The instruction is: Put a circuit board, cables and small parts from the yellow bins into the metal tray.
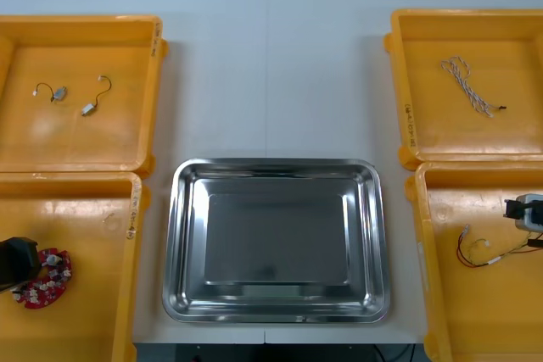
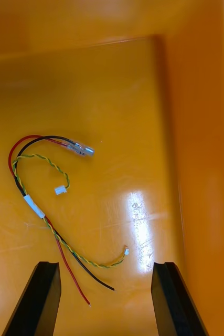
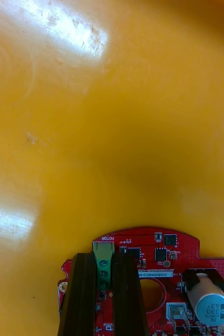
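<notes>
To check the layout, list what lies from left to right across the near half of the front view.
Left gripper shut on the red circuit board in the near left yellow bin → metal tray → red and yellow cable in the near right yellow bin → right gripper, fingers open.
</notes>
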